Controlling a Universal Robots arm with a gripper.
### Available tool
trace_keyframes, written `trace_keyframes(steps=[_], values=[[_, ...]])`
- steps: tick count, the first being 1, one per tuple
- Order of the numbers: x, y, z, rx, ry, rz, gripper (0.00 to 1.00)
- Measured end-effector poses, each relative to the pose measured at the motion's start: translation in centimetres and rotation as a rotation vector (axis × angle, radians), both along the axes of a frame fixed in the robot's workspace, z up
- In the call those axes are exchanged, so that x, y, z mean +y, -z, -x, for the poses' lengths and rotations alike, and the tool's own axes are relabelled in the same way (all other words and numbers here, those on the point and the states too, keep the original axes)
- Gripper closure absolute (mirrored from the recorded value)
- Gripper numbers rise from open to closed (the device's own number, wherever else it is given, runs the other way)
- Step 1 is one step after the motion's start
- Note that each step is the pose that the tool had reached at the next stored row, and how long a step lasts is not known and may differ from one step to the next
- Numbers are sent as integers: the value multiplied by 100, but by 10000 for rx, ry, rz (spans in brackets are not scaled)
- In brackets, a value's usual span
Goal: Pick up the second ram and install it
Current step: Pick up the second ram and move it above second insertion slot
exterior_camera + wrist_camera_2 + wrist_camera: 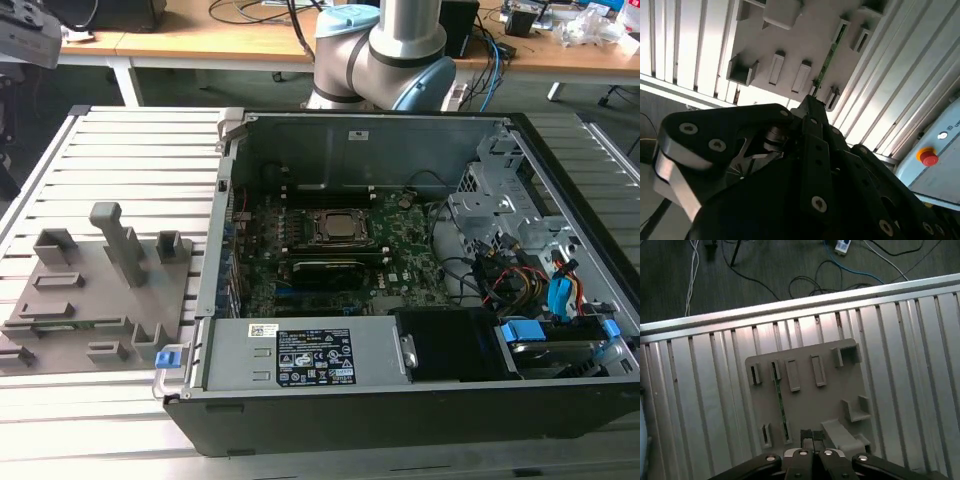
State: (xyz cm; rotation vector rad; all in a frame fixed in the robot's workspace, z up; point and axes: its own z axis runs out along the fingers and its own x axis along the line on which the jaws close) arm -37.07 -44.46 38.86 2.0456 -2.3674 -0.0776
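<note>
The second ram (pixel 780 402) stands on its thin edge in a gray holder plate (pixel 815 405), with a slot gripping it at each end. Its long axis runs along the slats of the metal table (pixel 900 365). One end points toward the table's edge and the floor with loose cables (pixel 805 280) beyond it. The other end points back toward the gripper (pixel 811 434). In the second wrist view the same green stick (pixel 829 57) shows as a narrow line leading away from the gripper's tip (pixel 812 102) across the plate (pixel 805 35).

The gripper hangs high above the plate, without touching the stick. Its fingertips are pressed together with nothing between them.

In the exterior view the holder plate (pixel 100 300) lies on the table at that view's left, next to an open computer case (pixel 400 400) with a green motherboard (pixel 400 250) inside.
</note>
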Motion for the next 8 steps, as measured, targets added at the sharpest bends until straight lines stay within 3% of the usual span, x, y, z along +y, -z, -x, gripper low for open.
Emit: trace_keyframes(steps=[6, 8], values=[[0, 0, 0, 0, -1123, 0, 89], [0, 0, 0, 0, -1133, 1, 89]])
